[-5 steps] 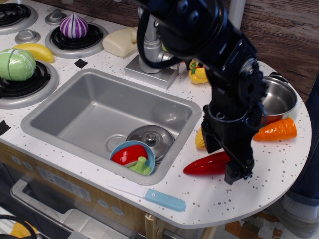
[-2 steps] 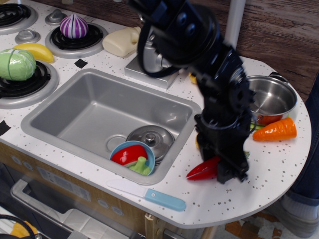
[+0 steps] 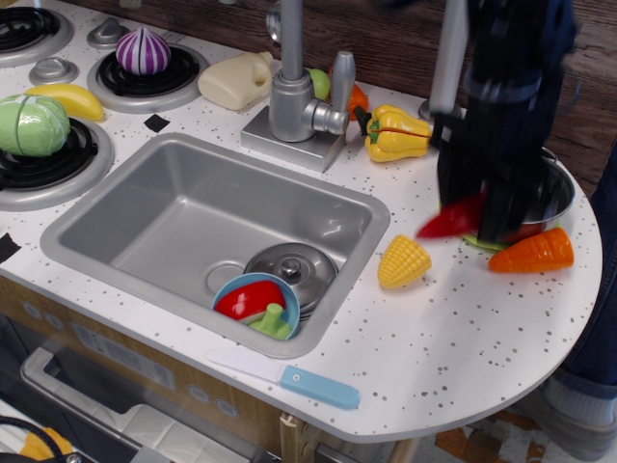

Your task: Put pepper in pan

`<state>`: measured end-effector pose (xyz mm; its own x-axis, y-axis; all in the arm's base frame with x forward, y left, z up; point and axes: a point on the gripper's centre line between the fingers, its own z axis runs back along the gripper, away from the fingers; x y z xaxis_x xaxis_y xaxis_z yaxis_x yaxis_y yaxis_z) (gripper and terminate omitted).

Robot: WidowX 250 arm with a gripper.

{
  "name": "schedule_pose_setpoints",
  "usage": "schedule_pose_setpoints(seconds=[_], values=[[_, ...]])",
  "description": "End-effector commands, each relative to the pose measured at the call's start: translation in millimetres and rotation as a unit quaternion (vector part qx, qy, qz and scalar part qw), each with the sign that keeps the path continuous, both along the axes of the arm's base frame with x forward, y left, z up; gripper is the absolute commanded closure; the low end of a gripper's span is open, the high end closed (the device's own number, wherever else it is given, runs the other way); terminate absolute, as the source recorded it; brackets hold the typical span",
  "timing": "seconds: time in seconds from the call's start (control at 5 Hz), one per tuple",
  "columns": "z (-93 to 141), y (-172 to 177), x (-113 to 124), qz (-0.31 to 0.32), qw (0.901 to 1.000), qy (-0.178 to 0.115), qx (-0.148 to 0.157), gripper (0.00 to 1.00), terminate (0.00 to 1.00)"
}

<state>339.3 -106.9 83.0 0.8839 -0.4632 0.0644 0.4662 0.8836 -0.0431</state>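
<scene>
Since a moment ago the gripper [image 3: 485, 214] has lifted the glossy red pepper [image 3: 451, 220] off the speckled counter [image 3: 463, 328] and, clamped on it, carried it right to the rim of the shiny steel pan [image 3: 554, 193] (blurred). The grey sink [image 3: 183, 212] holds a domed steel lid [image 3: 291, 267] and a blue bowl [image 3: 255, 303] of red and green pieces.

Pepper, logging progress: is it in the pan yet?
Not yet. The pepper hangs in the tool, above the counter beside the pan's rim.
</scene>
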Motion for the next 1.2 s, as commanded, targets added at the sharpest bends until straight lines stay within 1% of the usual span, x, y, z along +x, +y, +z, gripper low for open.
schedule_pose_setpoints(seconds=[0.0,0.2,0.4,1.0], values=[[25,12,46,-0.030,0.9990,-0.033,0.006,1.00,0.00],[16,18,66,-0.005,0.9990,-0.042,-0.012,1.00,0.00],[8,25,80,0.049,0.9974,-0.048,-0.024,0.00,0.00],[8,25,80,0.049,0.9974,-0.048,-0.024,0.00,0.00]])
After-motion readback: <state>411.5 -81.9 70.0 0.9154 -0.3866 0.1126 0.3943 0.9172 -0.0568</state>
